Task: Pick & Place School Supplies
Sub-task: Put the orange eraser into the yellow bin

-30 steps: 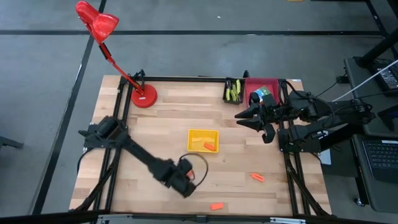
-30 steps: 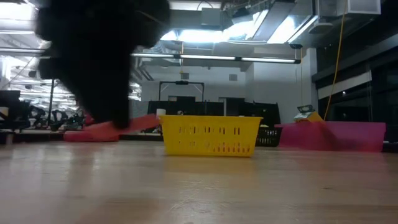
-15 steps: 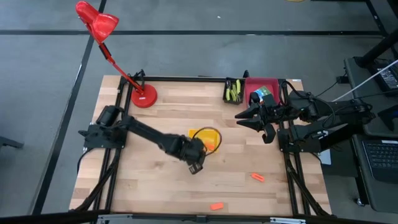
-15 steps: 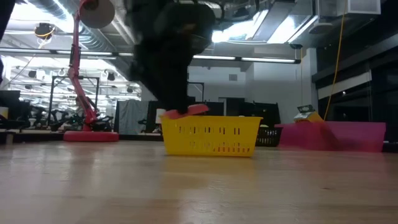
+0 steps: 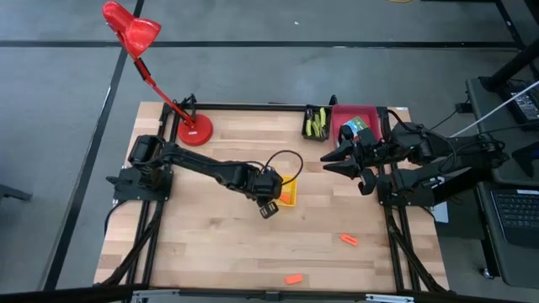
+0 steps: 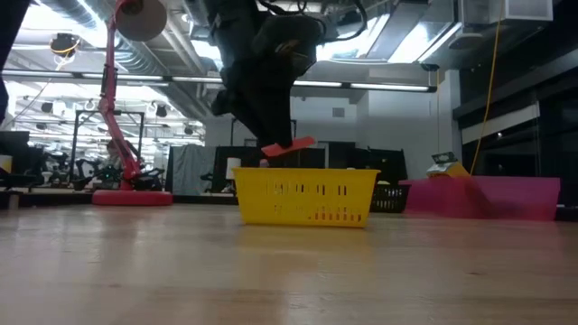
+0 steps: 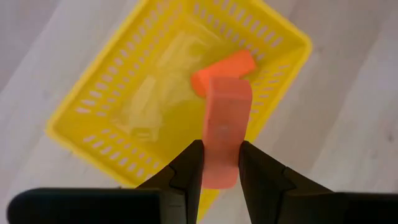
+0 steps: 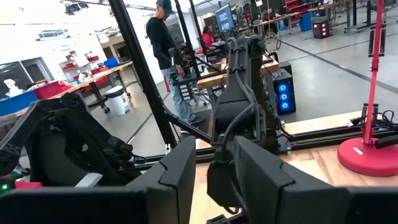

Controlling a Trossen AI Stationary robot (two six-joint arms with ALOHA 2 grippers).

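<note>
- My left gripper (image 7: 219, 163) hung just above the yellow basket (image 5: 287, 199) in the middle of the tabletop (image 5: 210, 244), its fingers (image 7: 189, 168) squeezed on an orange piece (image 7: 222, 134).
- That piece pointed long-ways out from the fingers, its far end over the basket.
- In the low view it tilted, one end higher.
- Another orange piece (image 7: 222, 70) already lay inside the basket.
- Two more orange pieces (image 5: 348, 240) (image 5: 293, 279) lay on the bare wood, well apart.
- My right gripper (image 5: 337, 159) waited beside the red bin (image 5: 344, 124) with its fingers a little apart, holding nothing.
- A red lamp (image 5: 194, 130) stood at the far left corner.
</note>
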